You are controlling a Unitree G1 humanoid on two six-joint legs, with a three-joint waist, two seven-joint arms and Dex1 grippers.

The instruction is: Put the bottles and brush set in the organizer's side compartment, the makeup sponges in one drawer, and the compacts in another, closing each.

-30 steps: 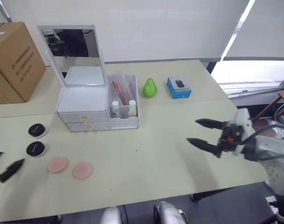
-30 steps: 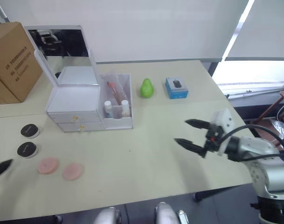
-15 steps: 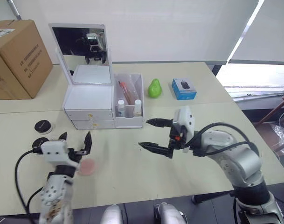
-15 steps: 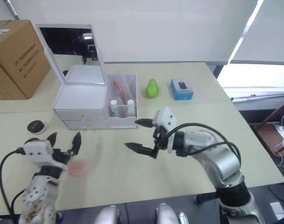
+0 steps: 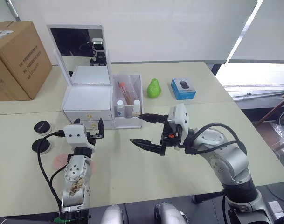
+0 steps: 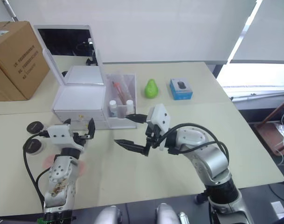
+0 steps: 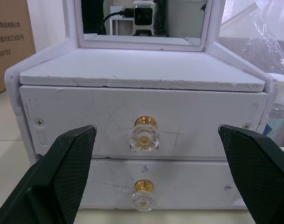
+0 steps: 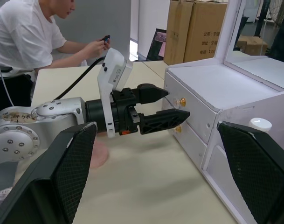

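The white organizer [image 5: 87, 100] stands with its mirror lid up and both gold-knobbed drawers shut. Its translucent side compartment [image 5: 128, 88] holds the brush set [image 5: 124, 92] and two small bottles [image 5: 120, 108]. My left gripper [image 5: 89, 125] is open right in front of the drawers, with the upper knob [image 7: 144, 136] between its fingers [image 7: 67, 163] and some way beyond them. My right gripper [image 5: 137, 128] hangs open just right of it, by the side compartment. Two black compacts [image 5: 42, 127] lie to the left. A pink makeup sponge [image 5: 58, 161] peeks out beside my left arm.
A brown cardboard box [image 5: 16, 58] stands at the back left. To the right of the organizer are a green pear [image 5: 154, 88] and a small blue box [image 5: 183, 88]. A person [image 8: 30, 37] sits beyond the table in the right wrist view.
The left gripper has moved right from the table's left edge to the drawer fronts. The right gripper has moved left toward the organizer. The camera has shifted too.
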